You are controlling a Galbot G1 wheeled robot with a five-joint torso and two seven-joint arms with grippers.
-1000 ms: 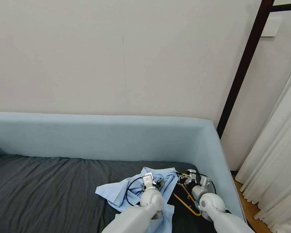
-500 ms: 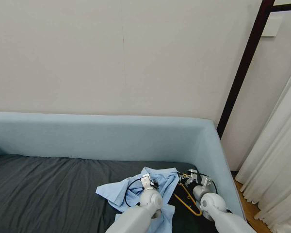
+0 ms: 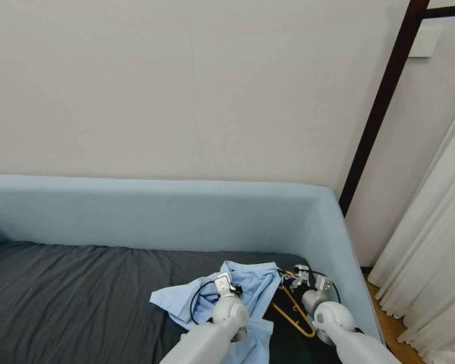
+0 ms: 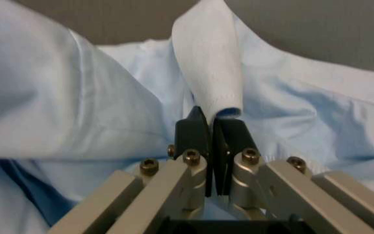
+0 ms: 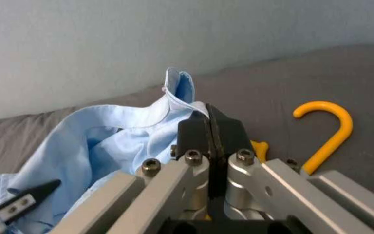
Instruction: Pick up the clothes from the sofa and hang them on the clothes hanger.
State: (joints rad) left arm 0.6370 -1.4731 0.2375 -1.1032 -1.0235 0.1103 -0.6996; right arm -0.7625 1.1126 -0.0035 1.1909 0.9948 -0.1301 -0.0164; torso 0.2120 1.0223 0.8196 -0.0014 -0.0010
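Where the pale blue sofa [image 3: 159,216] ends by the dark door frame, its grey seat cushion [image 3: 68,292] carries a light blue shirt [image 3: 183,297], crumpled in a loose heap towards the robot's right end of the seat. A yellow hanger [image 3: 292,315] lies flat on the cushion just beside the shirt, between the cloth and the sofa's end wall; from the right wrist its hook [image 5: 333,129] curls bare on the grey fabric. The left gripper [image 4: 211,122] is down in the middle of the heap, its black fingers pressed together and pinching a fold of the shirt, which stands up in a narrow peak from the tips. The right gripper [image 5: 208,117] sits over the shirt's edge next to the hanger, fingers closed tight against each other, with a raised collar edge running right up to the tips. Whether cloth is caught between them I cannot tell.
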